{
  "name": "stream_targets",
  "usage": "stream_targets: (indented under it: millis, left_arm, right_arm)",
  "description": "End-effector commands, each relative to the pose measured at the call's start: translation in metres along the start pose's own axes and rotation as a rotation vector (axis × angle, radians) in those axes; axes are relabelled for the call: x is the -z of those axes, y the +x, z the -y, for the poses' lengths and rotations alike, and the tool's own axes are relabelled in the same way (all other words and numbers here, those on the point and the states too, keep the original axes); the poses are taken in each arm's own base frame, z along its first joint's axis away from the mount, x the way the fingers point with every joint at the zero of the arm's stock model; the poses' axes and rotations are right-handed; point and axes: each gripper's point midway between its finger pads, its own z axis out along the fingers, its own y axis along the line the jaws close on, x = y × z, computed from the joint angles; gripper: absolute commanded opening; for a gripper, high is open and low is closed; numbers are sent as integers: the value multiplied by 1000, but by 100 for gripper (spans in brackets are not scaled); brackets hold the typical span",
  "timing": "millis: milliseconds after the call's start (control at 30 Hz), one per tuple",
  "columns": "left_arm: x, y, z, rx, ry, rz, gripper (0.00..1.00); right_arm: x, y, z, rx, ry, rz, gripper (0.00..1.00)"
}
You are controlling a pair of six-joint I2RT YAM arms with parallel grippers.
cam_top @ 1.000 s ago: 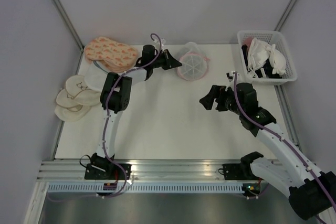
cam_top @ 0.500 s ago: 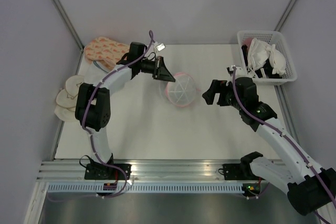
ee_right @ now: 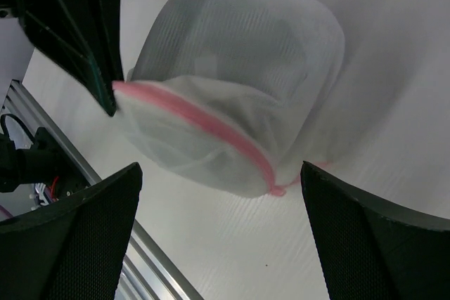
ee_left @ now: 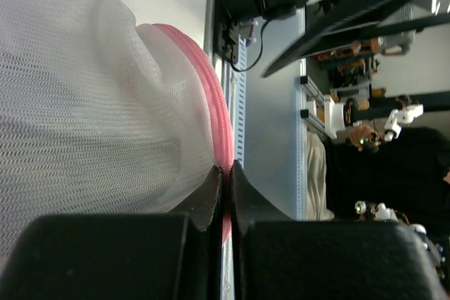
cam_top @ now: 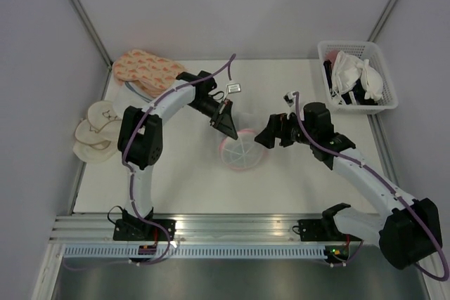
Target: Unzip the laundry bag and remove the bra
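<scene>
The laundry bag (cam_top: 242, 151) sits over the middle of the tabletop (cam_top: 176, 180), between the two arms, tipped so its ribbed face shows from above. The left gripper (cam_top: 228, 126) has its jaws shut tight on the pink zip rim (ee_left: 213, 121), mesh bulging to one side of the pinch. That hold looks meant to anchor the rim so the zip can be pulled against it. Whether the bag's lower edge touches the tabletop is not clear. The right gripper (cam_top: 271, 133) moves in from just right of the bag with jaws spread wide and holding nothing. Its camera faces the pink rim (ee_right: 204, 128) head-on, likely hunting the zip pull. The bra cannot be made out; a greyish shade behind the mesh may be it. The white basket (cam_top: 385, 107) stands far right, and the peach pads (cam_top: 144, 68) and cream pads (cam_top: 98, 135) lie far left, all well apart from the work.
</scene>
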Motion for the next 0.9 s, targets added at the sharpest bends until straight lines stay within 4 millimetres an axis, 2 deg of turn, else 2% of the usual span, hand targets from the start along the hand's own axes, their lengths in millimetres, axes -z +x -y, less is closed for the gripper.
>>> stream_targets:
  millis: [0, 133, 200, 233, 333, 367, 400, 533, 567, 600, 633, 667, 700, 800, 833, 867]
  left_arm:
    - [-7, 10, 27, -88, 80, -38, 2]
    - [-8, 14, 35, -107, 91, -44, 2]
    - [-7, 13, 37, -121, 86, -44, 2]
    - [-7, 12, 38, -122, 85, -44, 2]
    - [-7, 6, 37, -128, 83, -40, 2]
    - [-7, 3, 36, -124, 82, -39, 2]
    - [-7, 2, 35, -124, 81, -40, 2]
    - [-7, -4, 37, -128, 89, -30, 2]
    - [-7, -5, 37, -132, 91, -27, 2]
    - [-7, -6, 37, -137, 90, -26, 2]
    - [-7, -6, 37, -132, 89, -27, 2]
    - [-7, -7, 36, -127, 83, -32, 2]
    - [-7, -7, 34, -119, 77, -35, 2]
    - [-6, -8, 34, -114, 61, -37, 4]
    - [-6, -11, 26, -139, 31, -36, 4]
    - [-6, -9, 23, -92, 9, -42, 5]
  right_arm:
    - [-14, -2, -7, 47, -86, 18, 98]
    - [-30, 0, 2, 57, -82, -1, 98]
    - [-35, 10, 0, 42, -113, -40, 98]
    - [-38, 8, -2, 57, -134, -25, 98]
    - [-43, 27, -14, 63, -198, -74, 85]
    - [-43, 33, -18, 57, -220, -92, 72]
    - [-43, 42, -26, 54, -259, -118, 68]
    - [-43, 67, -42, 46, -330, -164, 69]
    - [-43, 73, -48, 54, -344, -175, 64]
    - [-44, 73, -49, 51, -343, -175, 54]
    - [-45, 72, -49, 50, -345, -170, 37]
    - [-45, 71, -51, 43, -348, -167, 6]
    - [-45, 67, -54, 45, -353, -159, 1]
    - [-42, 59, -61, 46, -366, -140, 0]
    - [-42, 56, -62, 44, -366, -134, 0]
    - [-41, 53, -64, 43, -368, -126, 0]
